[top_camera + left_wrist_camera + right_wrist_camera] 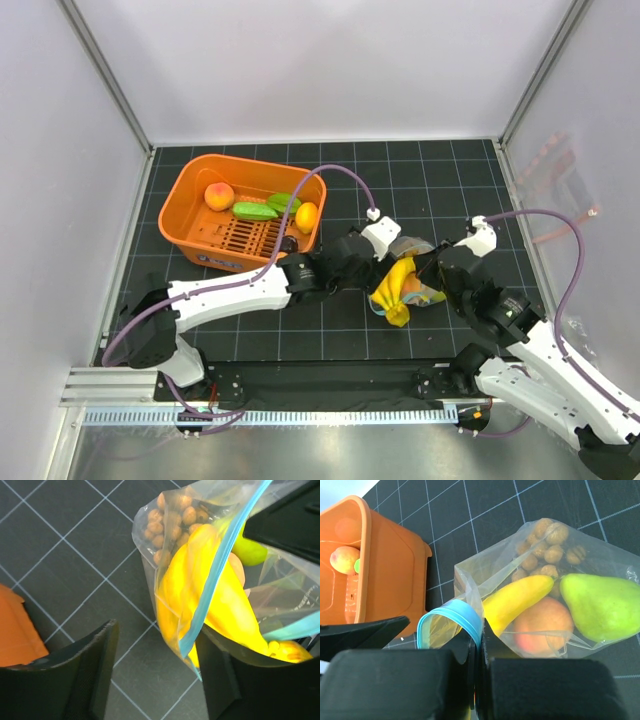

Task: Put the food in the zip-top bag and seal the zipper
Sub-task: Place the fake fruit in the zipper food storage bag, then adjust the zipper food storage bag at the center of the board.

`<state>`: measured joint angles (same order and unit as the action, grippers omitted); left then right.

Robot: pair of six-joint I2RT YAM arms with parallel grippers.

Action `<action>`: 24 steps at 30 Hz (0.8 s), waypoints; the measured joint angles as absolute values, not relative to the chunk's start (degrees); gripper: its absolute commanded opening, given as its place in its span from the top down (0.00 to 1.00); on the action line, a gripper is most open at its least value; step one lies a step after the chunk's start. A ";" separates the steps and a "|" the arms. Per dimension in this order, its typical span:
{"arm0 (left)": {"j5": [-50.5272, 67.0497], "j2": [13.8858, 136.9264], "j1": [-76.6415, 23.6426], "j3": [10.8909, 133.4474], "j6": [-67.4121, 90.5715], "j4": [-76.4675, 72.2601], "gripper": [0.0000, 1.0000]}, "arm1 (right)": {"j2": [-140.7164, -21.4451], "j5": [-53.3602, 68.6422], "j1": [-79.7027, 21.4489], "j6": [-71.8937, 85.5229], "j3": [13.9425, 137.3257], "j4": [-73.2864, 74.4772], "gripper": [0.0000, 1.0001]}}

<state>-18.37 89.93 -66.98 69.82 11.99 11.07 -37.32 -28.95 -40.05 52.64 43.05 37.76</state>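
The clear zip-top bag (408, 285) lies on the mat between my two grippers. It holds a yellow banana (517, 597), an orange-pink peach (542, 625), a green pear (600, 605) and a cluster of brown balls (545, 545). My right gripper (480, 630) is shut on the teal zipper (465, 617), which curls up in a loop at the bag's mouth. My left gripper (152, 650) is open. The bag's corner and teal zipper (220, 565) hang between its fingers, close to the right one (225, 680).
The orange slotted basket (190, 225) stands at the back left and holds a peach (219, 195), green pieces (255, 211) and a lemon (306, 216). Its corner shows in the left wrist view (15, 630). White walls enclose the mat.
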 measured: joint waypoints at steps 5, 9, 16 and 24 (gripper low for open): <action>-16.69 91.70 -66.02 71.11 13.93 11.27 0.92 | -37.67 -28.95 -40.05 52.12 43.05 37.74 0.99; -16.08 92.42 -64.31 73.58 14.81 13.39 1.00 | -38.28 -29.04 -40.05 50.85 43.07 37.91 0.93; -11.70 91.68 -55.72 80.64 16.86 18.24 1.00 | -39.97 -28.45 -40.12 46.61 44.80 40.25 0.52; -7.88 91.33 -51.09 89.06 17.58 24.51 1.00 | -41.25 -26.98 -40.12 43.77 45.32 42.44 0.51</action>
